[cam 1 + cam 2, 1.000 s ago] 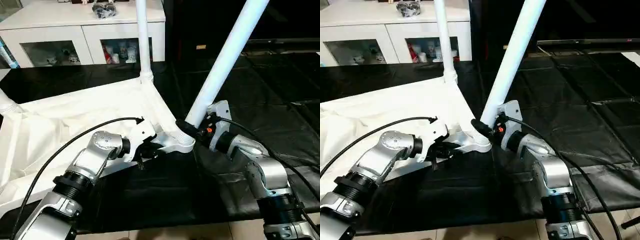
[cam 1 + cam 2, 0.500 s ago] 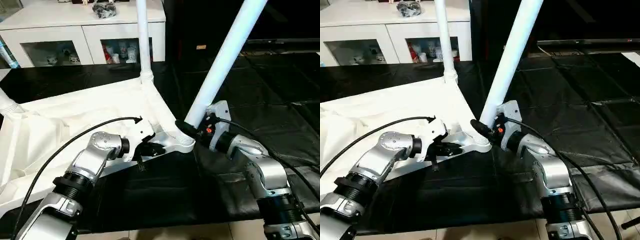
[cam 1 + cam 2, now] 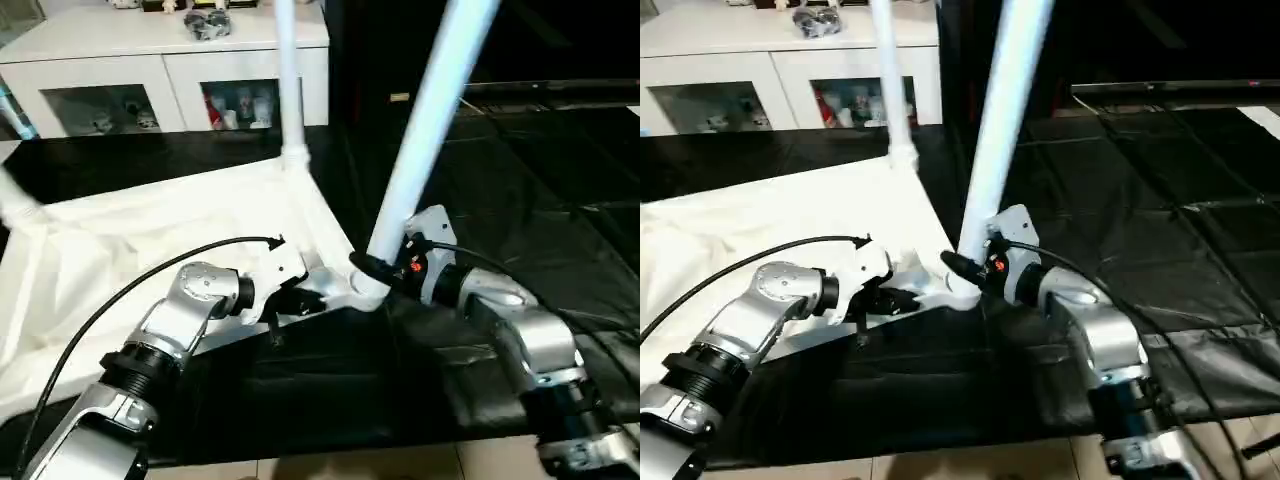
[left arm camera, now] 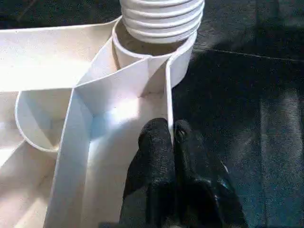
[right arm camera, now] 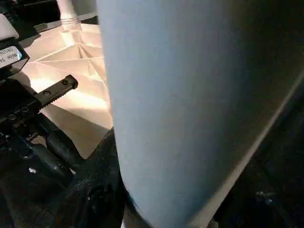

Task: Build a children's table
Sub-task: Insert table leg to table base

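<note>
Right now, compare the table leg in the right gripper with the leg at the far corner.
The near leg leans, with the right gripper clamped round its base; the far leg stands upright with nothing holding it. The near leg looks thicker, being closer. Both are plain white tubes standing at corner sockets of the upturned tabletop.

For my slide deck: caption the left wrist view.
Left gripper pinches the tabletop's thin side wall below the corner socket, where a leg's threaded end sits.
</note>
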